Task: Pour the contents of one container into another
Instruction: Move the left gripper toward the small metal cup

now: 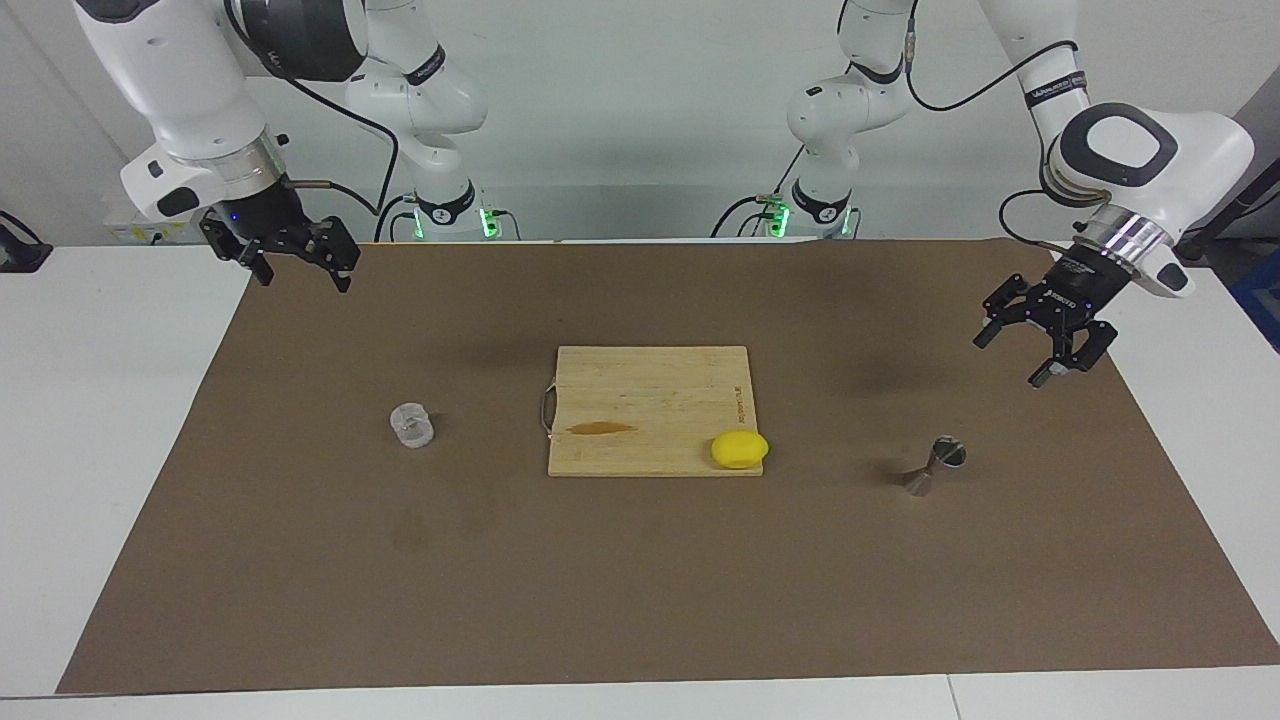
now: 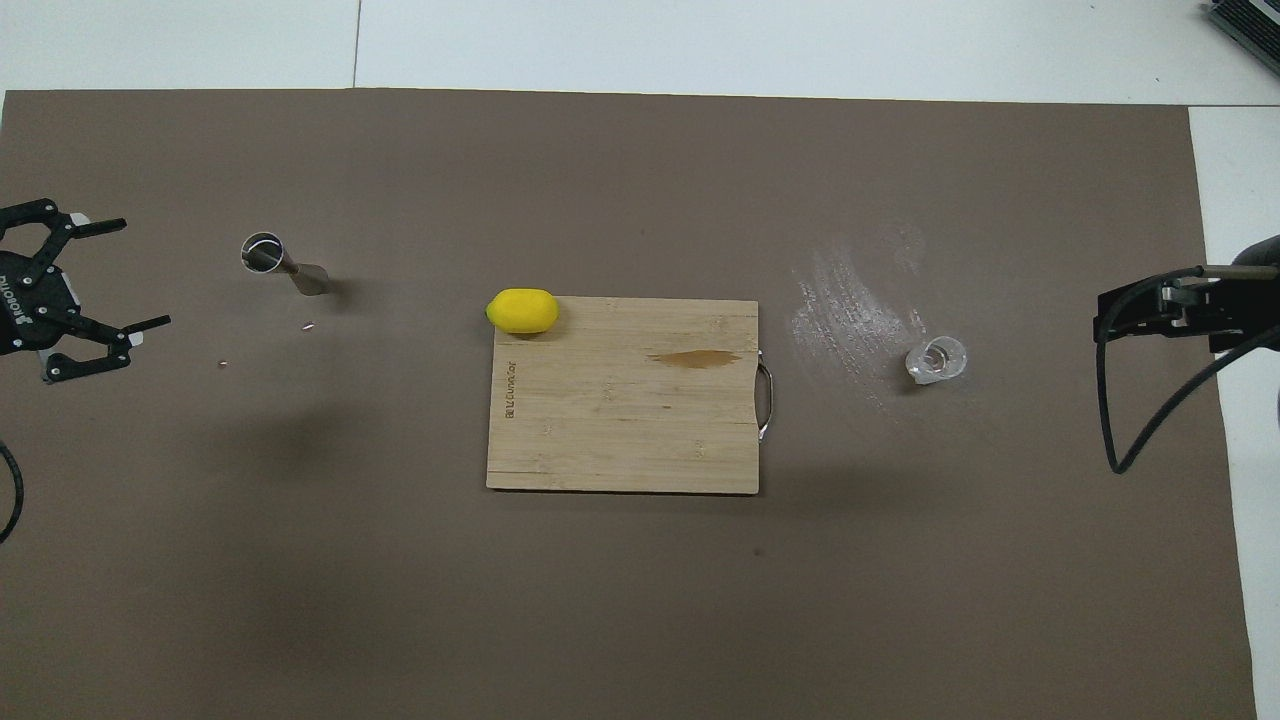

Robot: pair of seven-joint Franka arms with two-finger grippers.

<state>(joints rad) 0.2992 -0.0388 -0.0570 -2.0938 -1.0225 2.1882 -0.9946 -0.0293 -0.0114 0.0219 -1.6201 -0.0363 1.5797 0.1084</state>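
Both arms hang raised with jaws apart and empty. The left gripper hovers near the upright jigger; the right gripper is up well apart from the clear cup on the counter.

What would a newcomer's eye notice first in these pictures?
The yellow lemon stands out, on a corner of the wooden cutting board at the table's middle. The clear cup sits toward the right arm's end, the metal jigger toward the left arm's. Both open claws, left and right, hang in the air.
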